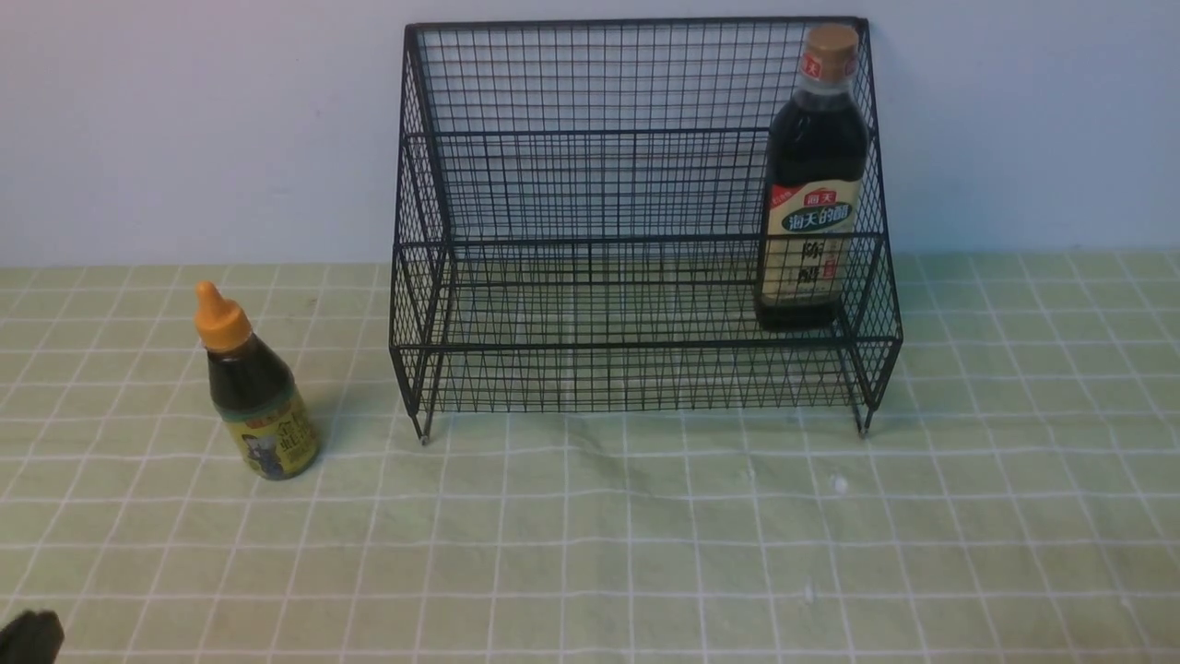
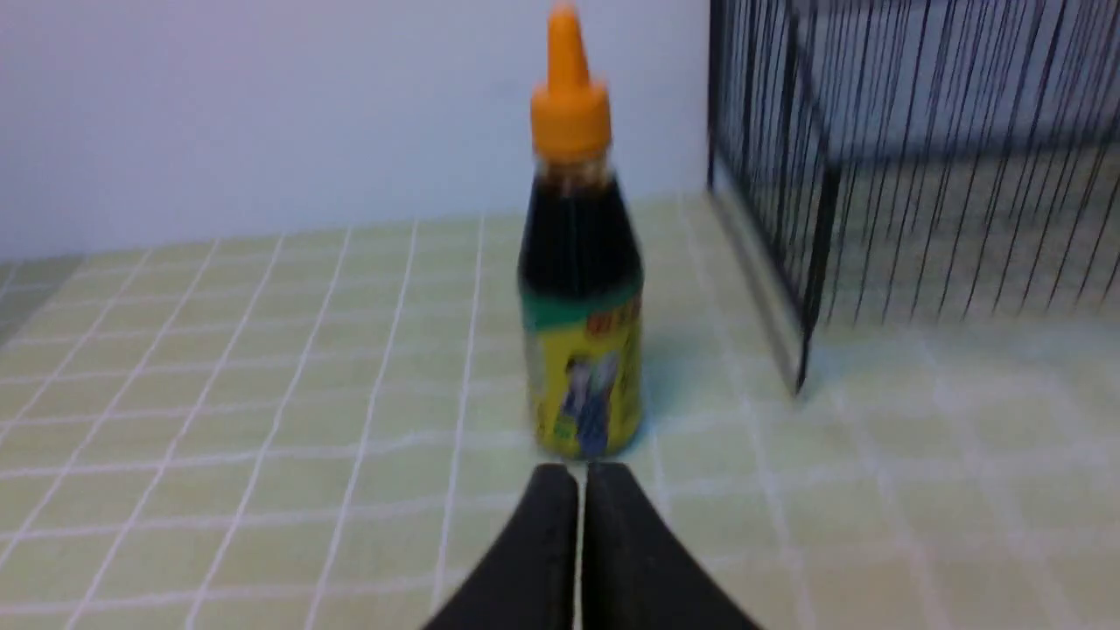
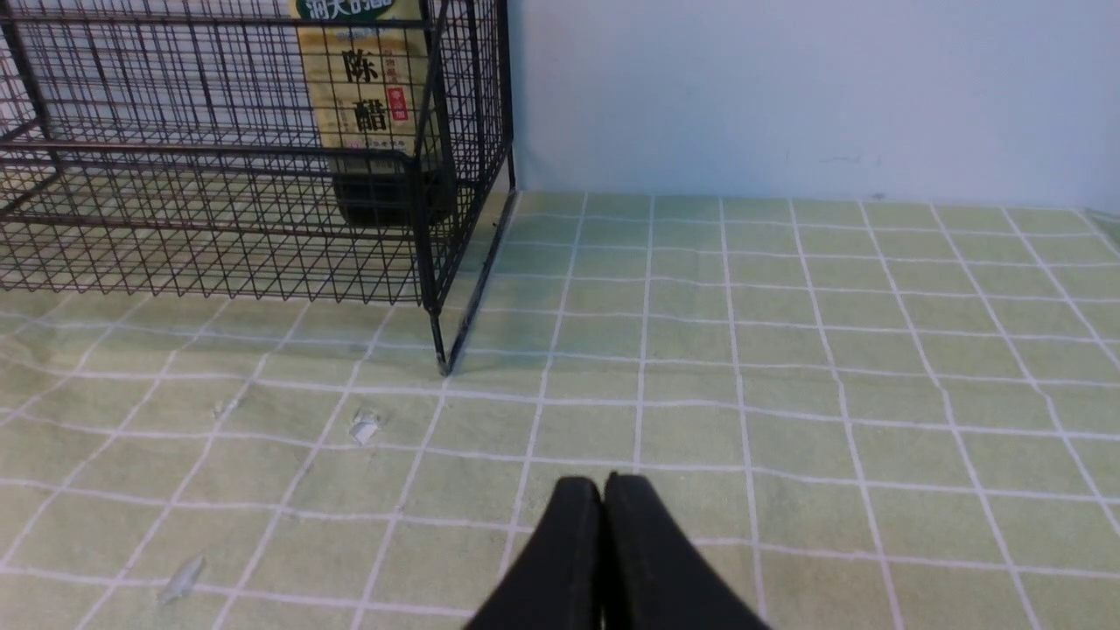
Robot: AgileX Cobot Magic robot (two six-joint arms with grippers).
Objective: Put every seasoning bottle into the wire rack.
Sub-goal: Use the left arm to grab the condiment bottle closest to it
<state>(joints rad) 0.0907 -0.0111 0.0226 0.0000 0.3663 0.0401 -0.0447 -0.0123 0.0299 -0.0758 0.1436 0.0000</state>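
The black wire rack (image 1: 590, 184) stands at the back of the table against the wall. The tall bottle (image 1: 816, 184) with tan cap and cream label stands upright inside it at the right end; its lower part shows in the right wrist view (image 3: 372, 96). The short bottle (image 1: 251, 387) with orange nozzle cap and yellow label stands upright on the cloth left of the rack. In the left wrist view this short bottle (image 2: 579, 289) stands just ahead of my left gripper (image 2: 581, 477), which is shut and empty. My right gripper (image 3: 603, 486) is shut and empty, over bare cloth right of the rack.
A pale green checked cloth (image 1: 645, 535) covers the table. A plain wall runs behind the rack. A dark piece of the left arm (image 1: 28, 638) shows at the front left corner. Small white flecks (image 3: 363, 426) lie on the cloth near the rack's right foot.
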